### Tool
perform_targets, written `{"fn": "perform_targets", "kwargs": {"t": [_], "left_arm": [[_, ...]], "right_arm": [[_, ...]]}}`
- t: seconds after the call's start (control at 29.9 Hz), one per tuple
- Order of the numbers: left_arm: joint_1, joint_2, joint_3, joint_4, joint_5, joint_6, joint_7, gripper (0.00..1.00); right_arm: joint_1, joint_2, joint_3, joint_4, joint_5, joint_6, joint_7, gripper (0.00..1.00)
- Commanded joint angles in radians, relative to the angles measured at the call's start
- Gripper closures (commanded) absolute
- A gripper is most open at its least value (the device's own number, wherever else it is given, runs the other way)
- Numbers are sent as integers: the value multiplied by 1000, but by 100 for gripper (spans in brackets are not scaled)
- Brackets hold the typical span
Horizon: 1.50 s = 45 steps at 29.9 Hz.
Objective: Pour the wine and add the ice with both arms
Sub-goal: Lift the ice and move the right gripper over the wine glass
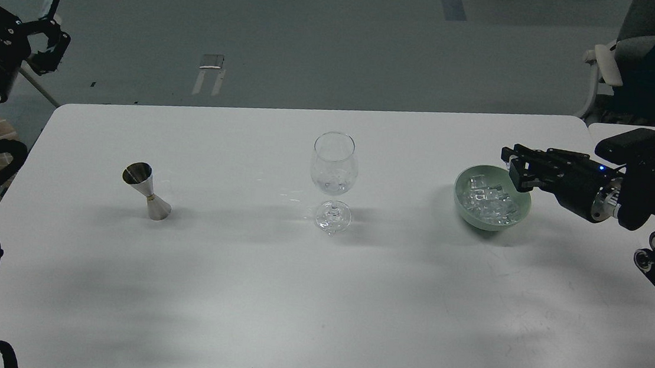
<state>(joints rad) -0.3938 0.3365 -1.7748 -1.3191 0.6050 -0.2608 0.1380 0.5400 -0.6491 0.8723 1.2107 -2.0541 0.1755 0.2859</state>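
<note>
Fingers of the right gripper: black prongs reaching over the far-right rim of the bowl, seen side-on and dark. They are nearly closed; whether anything is pinched between them cannot be told. Fingers of the left gripper: raised off the table's far-left corner, apparently spread, nothing between them.

Ice: a heap of clear glossy cubes inside the pale green bowl, right side of the white table. The right gripper sits just above that heap, at the bowl's right edge.

Wine glass: upright, mid-table, well apart from the bowl. Looks empty or nearly so (a glint low in the bowl of the glass could be reflection; not clear). Steel jigger: upright on the left of the table, well apart from the glass.

Step in hand, by judgement: the ice step, right arm at the pick-up. The next move calls for closing on a single cube without nudging the bowl, lifting clear of the rim, then carrying leftward to the mouth of the glass. The cubes look slick, so a firm centred pinch is needed. The left arm appears idle; the jigger seems its concern.

Count: one glass, one jigger, one bowl, two arms. Ice cubes: many, overlapping, not countable.
</note>
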Motion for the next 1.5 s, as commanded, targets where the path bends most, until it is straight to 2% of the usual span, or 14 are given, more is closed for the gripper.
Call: {"fn": "perform_targets", "kwargs": {"t": [0.0,0.17,0.33,0.43,0.77,1.1,1.47], "left_arm": [[0,-2,0,1,1,0,0,2],[0,-4,0,0,1,0,0,2],[-2,-4,-2,0,1,0,0,2],[0,-4,-2,1,1,0,0,2],[-2,-4,-2,1,1,0,0,2],[-8,-2,-2,0,1,0,0,2],[-5,3,-2,0,1,0,0,2]], "right_arm": [[37,-53,-1,116,35,36,1,90],[112,-57,-6,266,14,110,-5,90],[184,-37,-16,302,-95,139,-13,90],[216,40,-36,300,-128,156,-14,90],[311,170,-151,290,-128,185,-50,90],[327,302,-176,230,-128,249,-53,90],[336,327,-203,167,-128,268,-54,89]]}}
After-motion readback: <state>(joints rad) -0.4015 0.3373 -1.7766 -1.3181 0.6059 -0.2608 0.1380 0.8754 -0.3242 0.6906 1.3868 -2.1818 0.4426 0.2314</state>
